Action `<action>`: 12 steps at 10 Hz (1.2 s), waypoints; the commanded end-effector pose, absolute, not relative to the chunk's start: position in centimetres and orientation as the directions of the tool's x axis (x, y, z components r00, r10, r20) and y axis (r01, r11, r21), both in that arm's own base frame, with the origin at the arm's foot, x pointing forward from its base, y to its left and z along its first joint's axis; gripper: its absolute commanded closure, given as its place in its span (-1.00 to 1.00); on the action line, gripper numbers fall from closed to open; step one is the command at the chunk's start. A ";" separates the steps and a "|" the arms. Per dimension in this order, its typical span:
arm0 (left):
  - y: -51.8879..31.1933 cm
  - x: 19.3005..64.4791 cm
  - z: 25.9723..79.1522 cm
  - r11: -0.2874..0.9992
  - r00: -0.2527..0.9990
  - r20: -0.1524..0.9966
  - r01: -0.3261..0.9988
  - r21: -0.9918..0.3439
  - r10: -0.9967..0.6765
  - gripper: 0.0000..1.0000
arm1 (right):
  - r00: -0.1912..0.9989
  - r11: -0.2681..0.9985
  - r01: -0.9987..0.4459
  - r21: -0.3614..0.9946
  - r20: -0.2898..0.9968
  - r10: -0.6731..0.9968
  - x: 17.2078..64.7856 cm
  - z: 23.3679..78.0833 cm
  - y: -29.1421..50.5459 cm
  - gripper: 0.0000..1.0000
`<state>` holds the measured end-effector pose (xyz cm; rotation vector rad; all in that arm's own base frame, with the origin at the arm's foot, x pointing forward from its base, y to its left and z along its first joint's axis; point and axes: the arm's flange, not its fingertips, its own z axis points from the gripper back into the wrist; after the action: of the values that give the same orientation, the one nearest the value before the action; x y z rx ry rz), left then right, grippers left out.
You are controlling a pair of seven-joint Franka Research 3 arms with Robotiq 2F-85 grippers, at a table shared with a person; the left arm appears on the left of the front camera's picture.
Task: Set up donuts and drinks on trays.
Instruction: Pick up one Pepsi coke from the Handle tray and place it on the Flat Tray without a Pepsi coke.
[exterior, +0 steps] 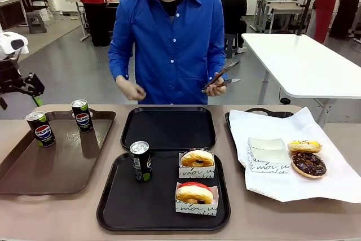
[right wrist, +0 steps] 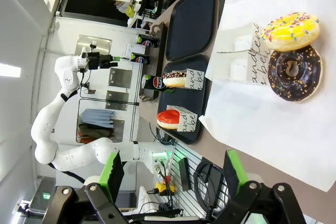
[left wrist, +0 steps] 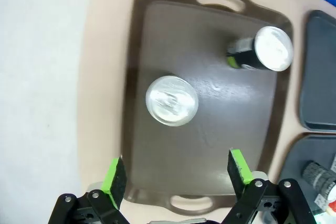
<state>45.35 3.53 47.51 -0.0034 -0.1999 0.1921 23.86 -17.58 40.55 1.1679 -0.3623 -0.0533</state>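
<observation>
Left claw point(left wrist: 177, 174): spread, empty | slim silver-topped aluminium can point(left wrist: 171, 100) upright just ahead | right claw point(right wrist: 172, 174): spread, empty

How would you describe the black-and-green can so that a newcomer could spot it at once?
Find the nearer black tray, which holds two boxed donuts. At its far left corner stands one slim can. It is black and green, while the two Pepsi cans on the brown tray farther left carry red-white-blue logos.
</observation>
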 end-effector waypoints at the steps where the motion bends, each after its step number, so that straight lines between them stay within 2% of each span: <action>1: 4.3 47.9 47.3 0.990 0.977 0.162 -0.141 -0.009 0.141 -1.00 | 0.938 0.389 -0.160 0.907 0.263 -0.227 23.9 40.5 -17.6 -1.00; 3: 4.4 48.6 46.7 0.987 0.966 0.205 -0.160 -0.014 0.159 -1.00 | 0.938 0.389 -0.160 0.907 0.263 -0.227 23.9 40.5 -17.6 -1.00; 12: 3.8 51.1 41.0 0.991 0.982 0.140 -0.127 -0.032 0.130 -1.00 | 0.938 0.389 -0.160 0.907 0.263 -0.227 23.9 40.5 -17.6 -1.00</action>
<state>50.65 3.93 41.31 -0.0011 -0.1246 0.1399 23.86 -17.58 40.55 1.1679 -0.3622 -0.0532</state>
